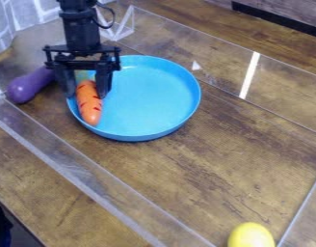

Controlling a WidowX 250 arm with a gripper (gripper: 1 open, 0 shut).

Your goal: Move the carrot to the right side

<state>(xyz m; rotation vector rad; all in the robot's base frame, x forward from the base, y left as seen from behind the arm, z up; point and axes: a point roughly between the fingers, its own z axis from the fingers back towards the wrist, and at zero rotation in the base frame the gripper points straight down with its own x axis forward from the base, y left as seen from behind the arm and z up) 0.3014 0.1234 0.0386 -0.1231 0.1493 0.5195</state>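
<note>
Camera view is showing a brown wood-grain tabletop (187,183) from above at a slant. At the near edge, toward the picture's right, a yellow rounded toy fruit (250,236) is lying on the wood, its lower end running out of frame. At the near left corner, a dark, partly cropped object (4,232) is showing; its identity is unclear. A clear, transparent strip (84,174) is running diagonally from the left side to the near edge.

Farther back, a small orange tapered toy carrot (90,108) with dark groove marks is lying inside a round blue plate (154,101), along the plate's left portion. Its narrow end is pointing toward the near side; its upper end is lying beneath the gripper. The plate is resting on the tabletop, left of the picture's centre.

A glossy purple toy eggplant (30,85) is lying outside the plate, near its left rim, tilting diagonally.

A black, jointed robot gripper (88,87) is reaching down from the far side over the plate's left portion. Its fingers are standing on either side of the carrot's upper end, with a modest gap between them. Whether the pads are pressing on the carrot is remaining unclear in this view.

Beyond the plate, toward the right, a small white triangular mark (197,68) and a narrow white strip (250,74) are showing.
</note>
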